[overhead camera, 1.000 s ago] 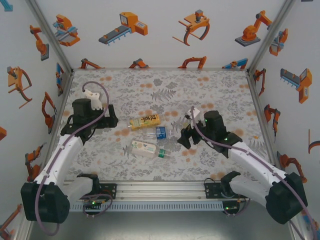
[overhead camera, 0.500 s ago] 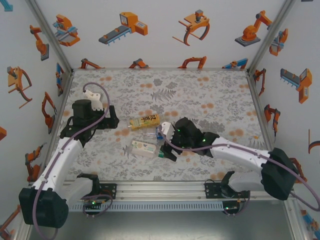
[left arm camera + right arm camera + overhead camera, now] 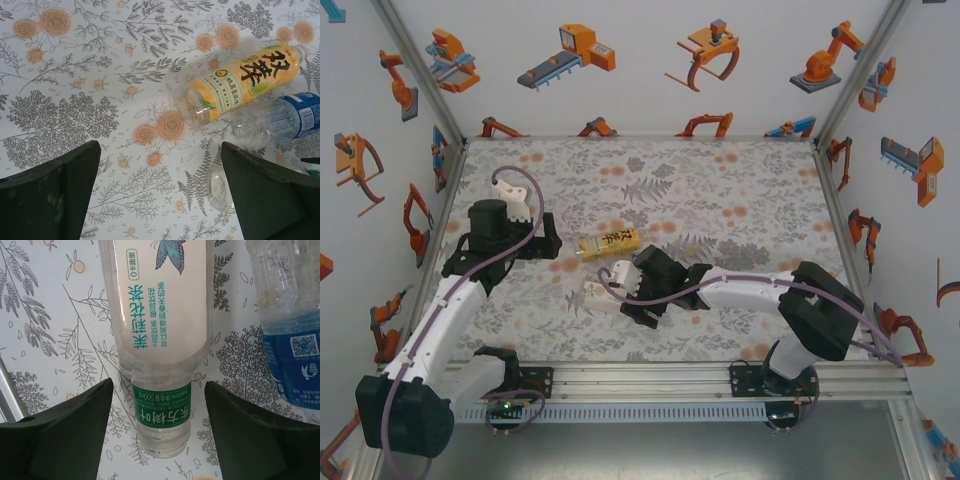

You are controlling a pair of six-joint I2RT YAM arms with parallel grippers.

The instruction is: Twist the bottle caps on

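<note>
While it lies on its side on the floral mat, just nearer the arm bases than the yellow-labelled bottle, the pale bottle shows a milky body with teal characters, a green band at the shoulder and a clear ridged neck that points back at the right wrist camera. The right gripper straddles that neck with its jaws parted, standing clear of it on both sides and holding nothing. A second ago this gripper sat well to the right of the yellow-labelled bottle. Since then the right arm has swept across and now stretches low over the mat, while the yellow-labelled bottle lies as it did. The clear bottle with the blue label lies between the yellow-labelled bottle and the pale one, close beside one finger of the right gripper, and from above the arm's wrist covers it. Left of the yellow-labelled bottle the left gripper hangs with its jaws spread wide and empty, about where it was. Beyond stand white walls printed with orange robot pictures.
</note>
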